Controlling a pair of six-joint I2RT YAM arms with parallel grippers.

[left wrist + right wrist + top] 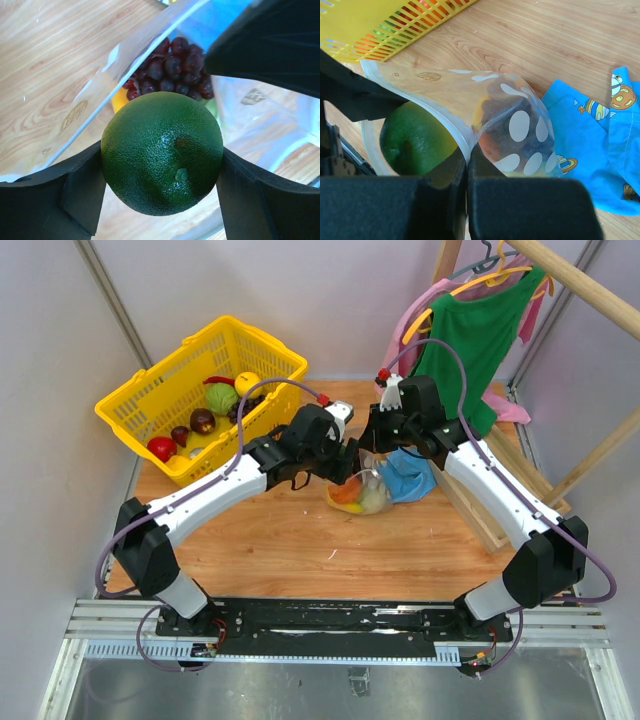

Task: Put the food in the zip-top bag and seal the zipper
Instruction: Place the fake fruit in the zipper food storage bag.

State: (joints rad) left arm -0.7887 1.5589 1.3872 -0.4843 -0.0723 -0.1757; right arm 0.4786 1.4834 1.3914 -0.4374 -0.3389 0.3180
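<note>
The left gripper (161, 169) has its jaws spread to the width of a green lime (162, 140) and clamps it between them, one finger on each side. The lime is right at the mouth of the bag (360, 492); whether it has passed the rim cannot be told. The bag lies around the middle of the wooden table (270, 540), a little to the right, and its right side touches a blue cloth (412, 478). The right gripper (466, 167) has its jaws pressed almost together on the rim of the bag, pinching the plastic and holding the mouth up. The zipper (431, 114) runs as a pale strip from that pinch out to the left along the open, unsealed edge. Inside the bag lie a bunch of dark red grapes (172, 67) and some orange and yellow pieces that are too blurred to name. At the far left of the table a yellow basket (130, 405) holds more food, among it a green cabbage (221, 397), a dark purple fruit (203, 421) and a red fruit (162, 448).
</note>
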